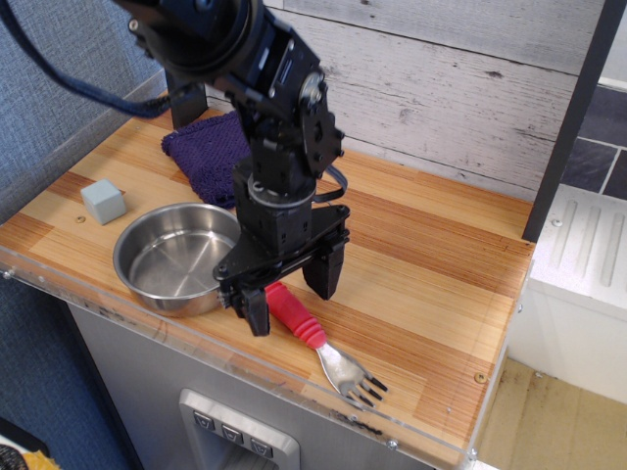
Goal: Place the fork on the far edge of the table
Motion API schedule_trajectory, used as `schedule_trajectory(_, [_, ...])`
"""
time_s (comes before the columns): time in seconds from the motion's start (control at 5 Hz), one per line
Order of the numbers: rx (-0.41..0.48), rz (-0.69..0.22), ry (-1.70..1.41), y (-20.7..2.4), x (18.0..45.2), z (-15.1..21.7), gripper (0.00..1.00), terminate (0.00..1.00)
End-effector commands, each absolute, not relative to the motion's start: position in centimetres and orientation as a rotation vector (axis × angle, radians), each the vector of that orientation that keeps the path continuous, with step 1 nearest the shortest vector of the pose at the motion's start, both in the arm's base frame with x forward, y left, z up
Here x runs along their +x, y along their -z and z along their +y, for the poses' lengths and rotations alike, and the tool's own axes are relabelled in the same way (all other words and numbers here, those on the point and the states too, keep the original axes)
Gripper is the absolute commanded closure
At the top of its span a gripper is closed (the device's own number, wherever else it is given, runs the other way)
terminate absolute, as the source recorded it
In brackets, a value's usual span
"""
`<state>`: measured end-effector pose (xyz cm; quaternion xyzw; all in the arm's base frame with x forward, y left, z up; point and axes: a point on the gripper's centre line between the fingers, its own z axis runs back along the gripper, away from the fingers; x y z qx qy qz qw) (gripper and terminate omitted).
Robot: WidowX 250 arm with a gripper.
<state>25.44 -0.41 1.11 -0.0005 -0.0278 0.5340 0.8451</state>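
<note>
The fork (318, 340) lies flat near the front edge of the striped wooden table (431, 274), its red ribbed handle pointing up-left and its silver tines at the lower right. My black gripper (291, 296) is open and low over the handle's upper end, with one finger (257, 311) on the near left side and the other finger (325, 275) on the far right side. The handle's top end is hidden under the gripper. I cannot tell whether the fingers touch the handle.
A steel pan (176, 257) sits just left of the gripper, its wire handle hidden behind it. A grey cube (103, 201) lies at the left. A purple cloth (211, 155) lies at the back left. The white plank wall (460, 88) borders the far edge.
</note>
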Motion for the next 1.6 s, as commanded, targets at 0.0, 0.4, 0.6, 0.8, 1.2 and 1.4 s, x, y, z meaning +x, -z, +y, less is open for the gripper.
schedule_trajectory(0.0, [-0.022,-0.114,-1.119,-0.8,26.2,-0.3,1.0,0.0])
schedule_trajectory(0.4, [-0.016,-0.112,-1.115,-0.9,26.0,-0.6,1.0,0.0])
schedule_trajectory(0.6, [-0.027,-0.113,-1.1,-0.9,26.1,-0.9,1.0,0.0])
schedule_trajectory(0.8, [-0.043,-0.128,-1.077,-1.5,26.5,-1.1,1.0,0.0])
schedule_trajectory(1.2, [-0.062,-0.223,-0.998,-4.7,28.7,-2.9,1.0,0.0])
schedule_trajectory(1.4, [-0.097,-0.24,-1.005,-6.3,29.1,-3.3,1.0,0.0])
